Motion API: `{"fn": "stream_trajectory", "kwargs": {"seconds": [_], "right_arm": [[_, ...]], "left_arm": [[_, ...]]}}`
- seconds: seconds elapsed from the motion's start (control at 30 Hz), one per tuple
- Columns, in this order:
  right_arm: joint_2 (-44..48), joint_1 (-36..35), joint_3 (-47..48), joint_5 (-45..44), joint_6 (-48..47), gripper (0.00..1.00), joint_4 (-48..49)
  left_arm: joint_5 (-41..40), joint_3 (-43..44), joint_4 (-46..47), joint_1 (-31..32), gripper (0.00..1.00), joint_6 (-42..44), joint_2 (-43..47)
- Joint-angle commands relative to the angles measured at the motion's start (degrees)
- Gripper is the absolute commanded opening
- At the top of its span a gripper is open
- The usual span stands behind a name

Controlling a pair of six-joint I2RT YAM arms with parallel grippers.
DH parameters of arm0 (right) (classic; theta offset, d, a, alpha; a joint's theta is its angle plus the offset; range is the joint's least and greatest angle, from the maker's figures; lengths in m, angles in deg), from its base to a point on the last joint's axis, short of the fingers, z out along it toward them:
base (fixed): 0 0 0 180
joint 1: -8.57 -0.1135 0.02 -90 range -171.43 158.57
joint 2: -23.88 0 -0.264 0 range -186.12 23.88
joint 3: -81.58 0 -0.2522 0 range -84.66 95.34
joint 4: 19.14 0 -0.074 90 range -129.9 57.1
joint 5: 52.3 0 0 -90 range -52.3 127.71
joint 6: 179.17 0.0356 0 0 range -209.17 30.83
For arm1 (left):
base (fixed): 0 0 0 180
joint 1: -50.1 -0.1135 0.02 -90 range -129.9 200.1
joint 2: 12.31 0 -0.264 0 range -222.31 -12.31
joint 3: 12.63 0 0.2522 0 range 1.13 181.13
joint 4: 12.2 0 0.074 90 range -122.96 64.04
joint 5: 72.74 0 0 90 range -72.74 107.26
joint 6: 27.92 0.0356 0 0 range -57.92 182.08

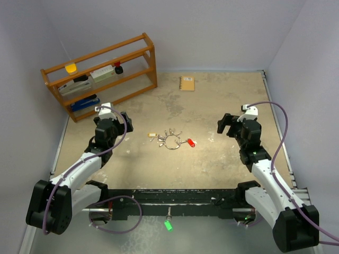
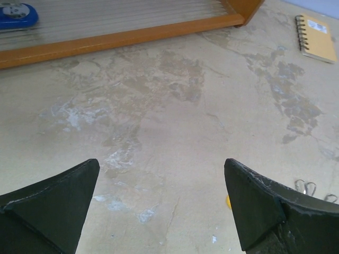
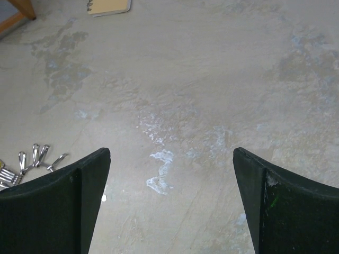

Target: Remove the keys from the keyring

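Observation:
The keyring (image 1: 172, 142), a thin silver wire ring, lies on the table midway between the arms. Several silver keys (image 1: 170, 134) fan out from it; a red-headed key (image 1: 191, 142) lies at its right and a pale yellow key (image 1: 152, 135) at its left. My left gripper (image 1: 126, 121) is open and empty, left of the ring. My right gripper (image 1: 224, 125) is open and empty, right of it. The right wrist view shows silver keys (image 3: 36, 157) at its left edge. The left wrist view shows key tips (image 2: 306, 186) and a yellow speck (image 2: 228, 201) beside the right finger.
A wooden rack (image 1: 100, 74) with a stapler and small items stands at the back left; its base rail (image 2: 122, 38) shows in the left wrist view. A small tan notebook (image 1: 187, 83) lies at the back centre and shows in the left wrist view (image 2: 318, 37).

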Motion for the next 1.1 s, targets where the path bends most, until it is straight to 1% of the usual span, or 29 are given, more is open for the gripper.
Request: {"fn": "stream_trajectory", "kwargs": {"seconds": [0.0,0.07,0.13,0.23,0.3,0.4,0.47,0.53,0.57,0.63,0.73,0.83,0.93,1.0,1.07], "right_arm": [[-1.49,0.13,1.16,7.05,-0.07,1.00,4.34],[-1.63,0.12,-0.02,8.49,0.44,1.00,7.00],[-2.01,0.16,-0.20,10.26,1.09,1.00,7.44],[-3.94,0.07,2.31,15.50,-1.24,1.00,3.48],[-4.80,-0.45,2.54,17.24,-1.87,0.98,2.07],[-5.12,-1.84,1.73,18.40,-2.09,0.89,1.11],[-5.41,-3.08,1.62,18.15,-2.52,0.79,0.19],[-6.06,-5.52,2.35,16.82,-3.50,0.69,-1.22],[-6.80,-6.87,2.83,15.88,-4.20,0.66,-1.87],[-8.34,-10.89,4.01,12.69,-5.73,0.56,-3.24],[-12.25,-16.36,5.35,10.22,-7.11,0.50,-3.39],[-16.29,-18.76,5.81,9.93,-6.89,0.39,-1.48],[-19.44,-19.45,5.94,11.48,-6.39,0.37,1.55],[-21.80,-19.87,6.39,11.97,-6.50,0.37,3.01],[-23.74,-20.01,7.12,12.41,-6.74,0.40,3.63]], "left_arm": [[4.26,3.17,4.06,0.40,0.99,-2.26,0.68],[6.50,4.04,3.26,0.38,0.99,-2.44,0.37],[9.92,4.48,3.18,0.45,0.99,-2.46,0.01],[17.33,3.74,6.30,0.55,0.99,-2.07,-0.51],[19.00,2.82,8.61,0.66,0.99,-3.73,-0.79],[21.01,0.26,13.39,0.66,0.99,-6.02,-0.99],[20.80,-0.39,14.84,0.66,0.99,-7.26,-1.30],[20.70,-0.19,14.91,0.66,0.99,-7.58,-1.96],[20.67,0.09,14.44,0.66,0.99,-7.60,-2.34],[20.13,1.10,12.76,0.66,0.99,-7.99,-3.01],[20.18,1.36,12.59,0.62,0.98,-9.39,-3.44],[20.59,1.20,12.95,0.66,0.92,-11.09,-3.25],[19.97,0.45,13.19,0.65,0.84,-12.79,-2.10],[19.60,0.25,13.13,0.62,0.80,-13.92,-1.56],[19.48,0.69,12.12,0.66,0.78,-14.54,-1.41]]}}
